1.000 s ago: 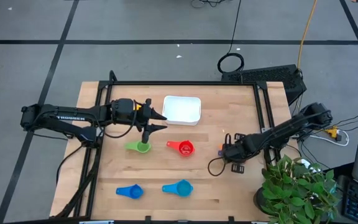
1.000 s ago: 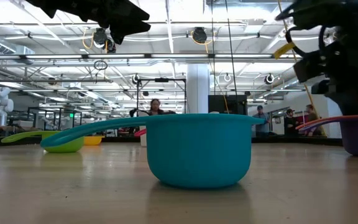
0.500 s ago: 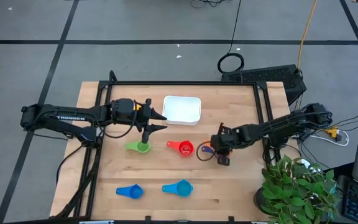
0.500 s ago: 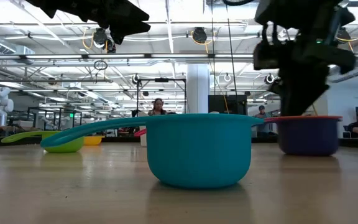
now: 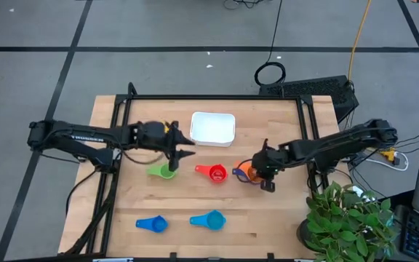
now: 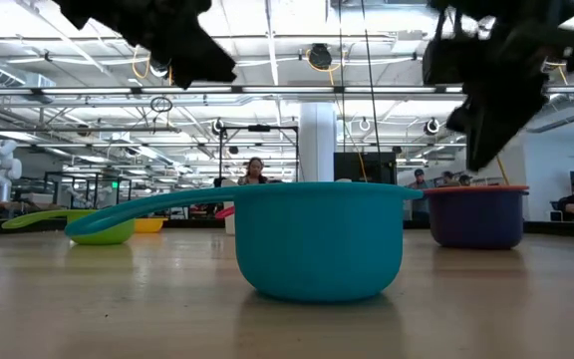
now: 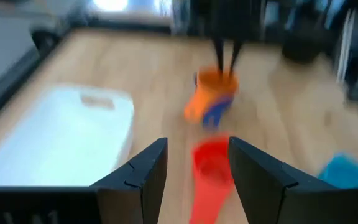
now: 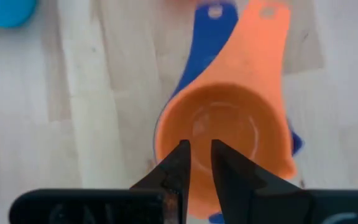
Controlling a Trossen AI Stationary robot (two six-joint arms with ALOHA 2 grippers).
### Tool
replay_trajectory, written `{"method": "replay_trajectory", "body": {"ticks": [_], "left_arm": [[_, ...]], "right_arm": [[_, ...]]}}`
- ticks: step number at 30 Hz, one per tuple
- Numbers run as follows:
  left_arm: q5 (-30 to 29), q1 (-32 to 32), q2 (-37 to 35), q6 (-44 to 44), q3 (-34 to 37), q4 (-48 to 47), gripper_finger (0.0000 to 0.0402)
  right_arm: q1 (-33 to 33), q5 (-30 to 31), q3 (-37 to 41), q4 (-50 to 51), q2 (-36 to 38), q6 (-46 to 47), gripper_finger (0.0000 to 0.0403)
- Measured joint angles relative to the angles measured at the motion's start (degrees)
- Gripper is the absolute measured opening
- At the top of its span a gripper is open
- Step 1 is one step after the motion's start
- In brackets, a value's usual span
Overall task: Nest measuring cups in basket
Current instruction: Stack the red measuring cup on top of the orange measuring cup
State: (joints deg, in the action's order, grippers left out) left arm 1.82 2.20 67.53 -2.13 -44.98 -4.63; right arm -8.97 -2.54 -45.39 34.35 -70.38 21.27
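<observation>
Wooden table [image 6: 118,309] seen at surface level. Teal cup [image 6: 319,239] stands nearest, dead centre, its long handle reaching away to one side. Behind that handle's end, a green cup [image 6: 103,232], with a yellow cup [image 6: 149,225] just beyond it. On the other side, farther back, a navy cup [image 6: 474,216] with an orange rim along its top. Two dark arm shapes hang overhead: one [image 6: 152,35] above the green cup, one [image 6: 501,65] just above the navy cup. People show far off in the hall behind.
</observation>
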Motion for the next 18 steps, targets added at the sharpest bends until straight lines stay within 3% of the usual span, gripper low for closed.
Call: {"method": "replay_trajectory", "body": {"ticks": [6,12,18], "left_arm": [[-8.59,-4.61,6.78,1.78,-7.69,-11.9,0.0172],[-9.03,-6.64,12.59,2.3,-14.25,-16.48,0.0172],[-8.8,-8.47,16.37,3.53,-15.36,-17.86,0.0172]], "right_arm": [[-4.2,8.66,-0.02,-3.0,10.85,0.99,0.0054],[-9.13,17.36,-0.04,-7.6,17.57,-2.66,0.0055],[-13.96,22.07,-0.07,-9.52,19.71,-2.71,0.0055]]}}
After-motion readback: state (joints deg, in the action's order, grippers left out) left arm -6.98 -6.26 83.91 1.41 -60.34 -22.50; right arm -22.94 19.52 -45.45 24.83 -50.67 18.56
